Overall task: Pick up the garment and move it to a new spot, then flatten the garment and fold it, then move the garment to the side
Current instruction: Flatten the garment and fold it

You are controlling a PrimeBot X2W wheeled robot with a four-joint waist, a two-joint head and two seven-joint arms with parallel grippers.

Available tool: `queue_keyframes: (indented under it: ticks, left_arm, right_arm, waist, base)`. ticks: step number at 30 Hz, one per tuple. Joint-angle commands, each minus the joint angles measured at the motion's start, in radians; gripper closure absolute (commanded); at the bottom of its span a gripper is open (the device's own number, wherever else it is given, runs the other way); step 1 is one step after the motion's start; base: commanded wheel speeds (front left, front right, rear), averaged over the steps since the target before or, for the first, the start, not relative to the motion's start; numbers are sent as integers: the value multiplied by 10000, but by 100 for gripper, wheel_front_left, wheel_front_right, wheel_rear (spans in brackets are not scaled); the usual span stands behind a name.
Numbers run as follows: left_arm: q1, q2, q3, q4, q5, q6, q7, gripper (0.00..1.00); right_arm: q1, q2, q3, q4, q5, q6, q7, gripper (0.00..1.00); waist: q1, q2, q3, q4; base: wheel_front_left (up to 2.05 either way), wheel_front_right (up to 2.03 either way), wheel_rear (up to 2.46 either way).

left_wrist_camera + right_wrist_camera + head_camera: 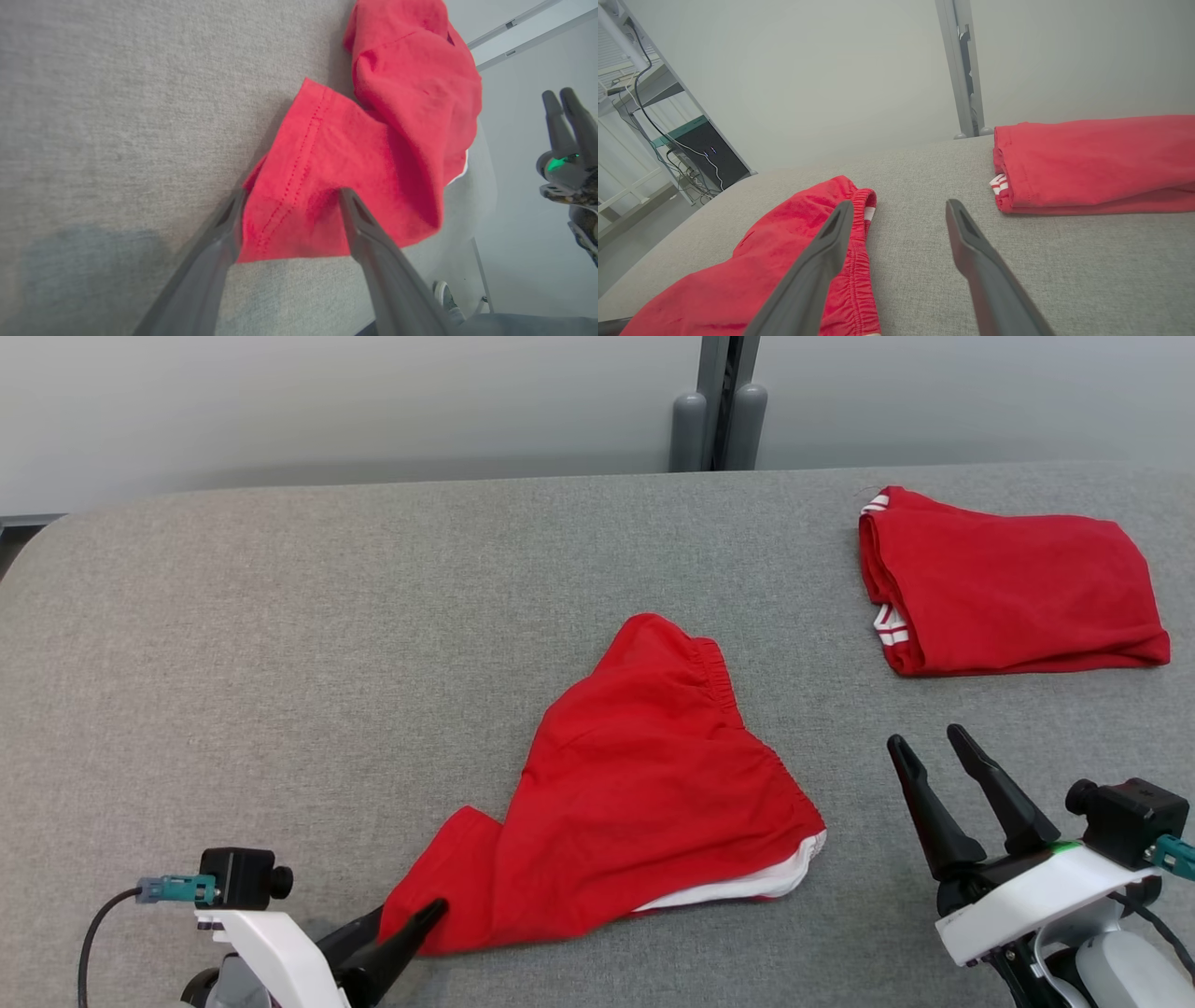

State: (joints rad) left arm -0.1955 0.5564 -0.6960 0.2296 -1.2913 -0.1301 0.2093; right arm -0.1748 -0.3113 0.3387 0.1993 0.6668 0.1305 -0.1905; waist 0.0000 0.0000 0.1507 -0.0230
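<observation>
A folded pile (pixel 1008 588) of red cloth with white stripes at its edge sits at the far right of the grey bench (pixel 280 663). A grey post (pixel 719 411) stands behind the far edge against a pale wall.

The garment (pixel 644 803), red and rumpled, lies around the middle of the bench, toward the near side and well apart from the pile. Its elastic waistband faces right, a strip of white shows along its near right edge, and one leg trails off to the near left.

The left claw (pixel 292 193) is down low at that near-left leg. Its jaws are spread wide, with the hemmed corner lying between the two fingers but not pinched. The right claw (pixel 926 739) hangs at the near right, jaws apart and empty. It is just right of the waistband, nearer than the pile, and touches neither.
</observation>
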Motion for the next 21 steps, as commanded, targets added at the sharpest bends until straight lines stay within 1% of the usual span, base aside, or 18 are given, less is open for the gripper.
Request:
queue_keyframes:
  ticks: [1, 2, 3, 5, 6, 12, 16, 21]
  left_arm:
    - [-234, 157, -7, -62, -31, -10, -117, 39]
    - [-242, 197, -47, -95, -49, -10, -199, 59]
    - [-236, 221, -93, -110, -69, -10, -278, 72]
    - [-232, 279, -185, -135, -116, -10, -373, 93]
    - [-249, 311, -238, -185, -124, -10, -431, 100]
    - [-335, 490, -505, -519, -415, -10, -474, 100]
    - [-464, 549, -435, -684, -447, -10, -1000, 100]
    - [-596, 482, -102, -719, -792, -10, -1818, 100]
  right_arm:
    - [-36, 4, -15, -22, -92, 7, 19, 0]
    - [-17, 12, -10, -10, -97, 7, 25, 0]
    - [-2, 18, -4, -2, -89, 7, 35, 0]
    - [16, 28, 11, 15, -84, 7, 47, 0]
    - [20, 30, 19, 22, -87, 7, 64, 0]
    - [26, 35, 46, 62, -85, 7, 116, 0]
    - [0, 52, 26, 97, -127, 7, 92, 0]
    - [-53, 83, 0, 166, -193, 7, 58, 0]
  waist:
    - [0, 0, 0, -5]
    - [0, 0, -3, -7]
    - [0, 0, -6, -10]
    - [0, 0, -11, -13]
    - [0, 0, -14, -13]
    - [0, 0, -17, -18]
    - [0, 0, 19, -45]
    - [0, 0, 61, -93]
  base:
    - [0, 0, 0]
    - [0, 0, 0]
    - [0, 0, 0]
    - [0, 0, 0]
    - [0, 0, 0]
    - [0, 0, 0]
    - [0, 0, 0]
    - [0, 0, 0]
